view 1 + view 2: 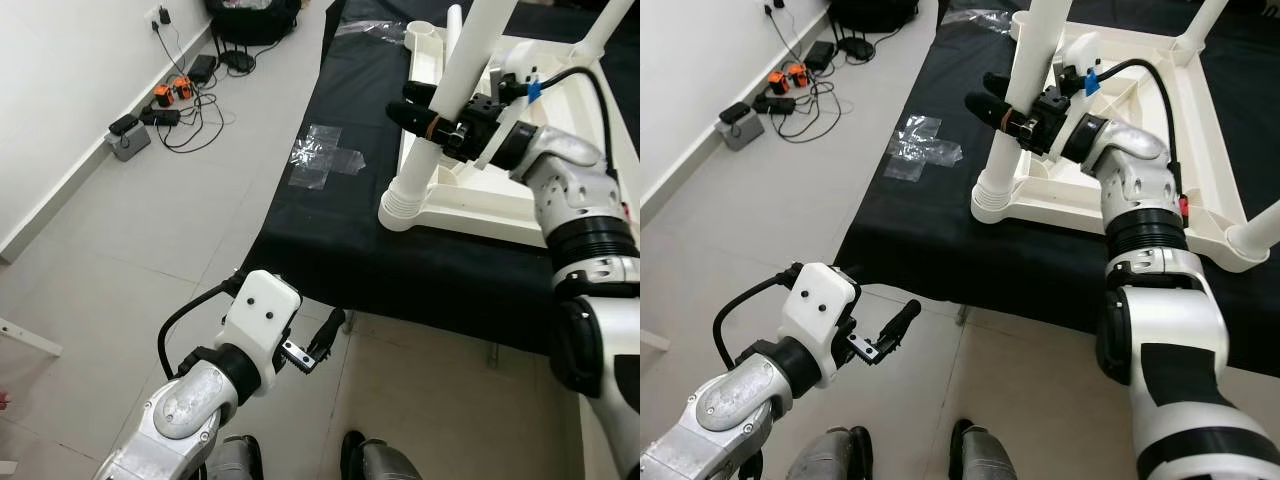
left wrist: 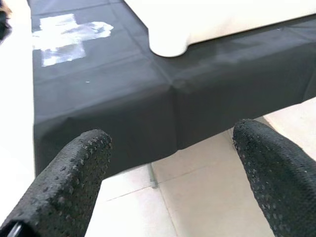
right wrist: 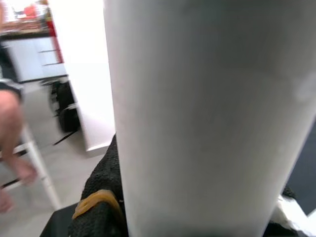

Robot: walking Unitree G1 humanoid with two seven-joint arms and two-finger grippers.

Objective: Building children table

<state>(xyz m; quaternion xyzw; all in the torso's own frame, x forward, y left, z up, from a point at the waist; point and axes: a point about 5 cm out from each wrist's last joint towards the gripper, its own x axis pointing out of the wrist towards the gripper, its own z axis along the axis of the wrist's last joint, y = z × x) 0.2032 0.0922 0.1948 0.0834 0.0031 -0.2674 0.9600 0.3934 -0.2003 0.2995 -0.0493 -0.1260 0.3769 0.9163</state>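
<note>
A white children's table (image 1: 480, 212) lies upside down on a black-covered table (image 1: 330, 235). A white table leg (image 1: 455, 90) stands tilted in its near-left corner socket (image 1: 400, 208). My right gripper (image 1: 430, 122) is shut on that leg partway up; the leg (image 3: 207, 118) looms close in the right wrist view, with a black finger (image 3: 98, 197) beside it. My left gripper (image 1: 325, 340) hangs low over the floor, in front of the black table's edge. It is open, its fingers (image 2: 74, 182) wide apart with nothing between them. Another leg (image 1: 1260, 235) sits at the near-right corner.
Crumpled clear plastic (image 1: 325, 155) lies on the black cloth left of the white table. Chargers and cables (image 1: 170, 100) are strewn on the floor by the wall at the left. A person's leg (image 3: 12, 128) is in the right wrist view's background.
</note>
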